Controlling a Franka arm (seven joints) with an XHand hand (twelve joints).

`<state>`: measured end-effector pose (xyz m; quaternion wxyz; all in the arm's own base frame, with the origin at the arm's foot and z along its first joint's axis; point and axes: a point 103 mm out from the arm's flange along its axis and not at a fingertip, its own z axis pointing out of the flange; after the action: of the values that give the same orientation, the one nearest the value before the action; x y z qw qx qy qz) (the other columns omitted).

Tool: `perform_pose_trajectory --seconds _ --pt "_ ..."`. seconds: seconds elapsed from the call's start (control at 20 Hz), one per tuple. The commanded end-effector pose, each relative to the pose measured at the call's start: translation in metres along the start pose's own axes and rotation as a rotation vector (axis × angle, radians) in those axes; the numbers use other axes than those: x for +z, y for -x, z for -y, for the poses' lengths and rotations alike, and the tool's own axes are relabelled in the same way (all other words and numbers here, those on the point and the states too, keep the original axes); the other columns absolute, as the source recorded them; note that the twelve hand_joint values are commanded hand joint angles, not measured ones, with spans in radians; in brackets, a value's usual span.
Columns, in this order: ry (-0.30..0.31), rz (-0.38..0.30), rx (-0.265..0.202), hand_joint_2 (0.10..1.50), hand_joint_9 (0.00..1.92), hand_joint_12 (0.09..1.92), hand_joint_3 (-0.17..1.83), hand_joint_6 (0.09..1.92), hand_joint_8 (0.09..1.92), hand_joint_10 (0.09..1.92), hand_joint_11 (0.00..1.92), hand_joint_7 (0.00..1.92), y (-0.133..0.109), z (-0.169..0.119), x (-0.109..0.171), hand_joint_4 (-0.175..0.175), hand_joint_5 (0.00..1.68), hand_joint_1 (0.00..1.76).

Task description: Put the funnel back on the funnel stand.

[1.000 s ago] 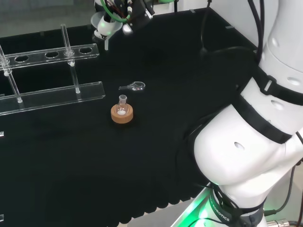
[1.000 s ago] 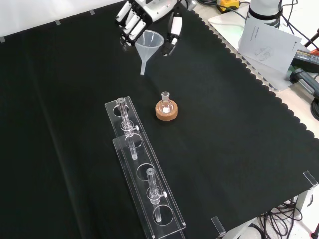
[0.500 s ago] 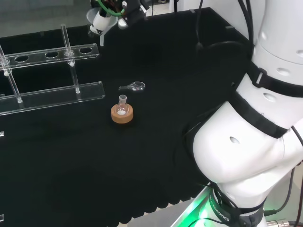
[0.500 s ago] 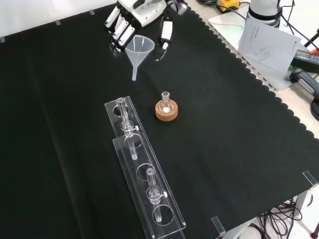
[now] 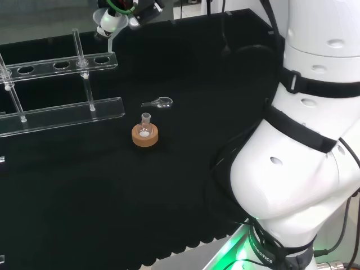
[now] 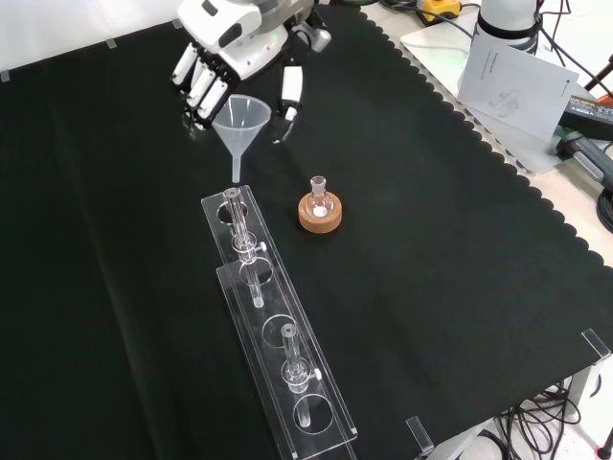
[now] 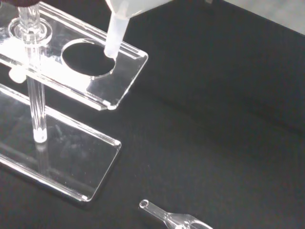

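The hand [image 6: 235, 43] is shut on a translucent plastic funnel [image 6: 239, 120], held upright with its stem pointing down just above the far end of the clear acrylic funnel stand [image 6: 273, 331]. In the head view the hand [image 5: 121, 7] and funnel [image 5: 108, 21] hang above the stand's right end [image 5: 104, 59]. In the wrist view the funnel stem [image 7: 114, 36] hovers over the edge of the stand's end hole [image 7: 88, 58], above the top plate.
A small round flask on a cork ring [image 6: 319, 209] stands beside the stand. A small glass scoop-like piece [image 5: 159, 103] lies on the cloth near it. Papers and cables [image 6: 517, 72] lie off the cloth's right edge in the front view.
The hand has carried the funnel toward the stand: leftward in both the head and front views, now over the stand's end hole.
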<state>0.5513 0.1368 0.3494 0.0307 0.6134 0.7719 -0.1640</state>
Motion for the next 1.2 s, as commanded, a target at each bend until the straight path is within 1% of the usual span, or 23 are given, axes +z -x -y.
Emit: perform_pose_trajectory --seconds 0.05,0.3,0.85,1.2 --pt "-0.006 -0.002 -0.018 0.82 1.02 1.31 0.43 0.3 0.71 0.48 0.57 0.58 -0.002 -0.009 0.002 -0.043 0.49 0.68" --pt "-0.005 -0.015 -0.029 0.81 1.02 1.31 0.43 0.3 0.71 0.48 0.58 0.58 -0.004 -0.012 0.005 -0.044 0.5 0.68" --pt "-0.019 -0.017 -0.057 0.81 1.02 1.3 0.43 0.3 0.71 0.48 0.58 0.58 -0.015 -0.02 0.014 -0.045 0.5 0.68" --pt "-0.049 -0.002 -0.067 0.81 1.02 1.3 0.43 0.3 0.71 0.48 0.58 0.58 -0.026 -0.03 0.028 -0.045 0.5 0.68"
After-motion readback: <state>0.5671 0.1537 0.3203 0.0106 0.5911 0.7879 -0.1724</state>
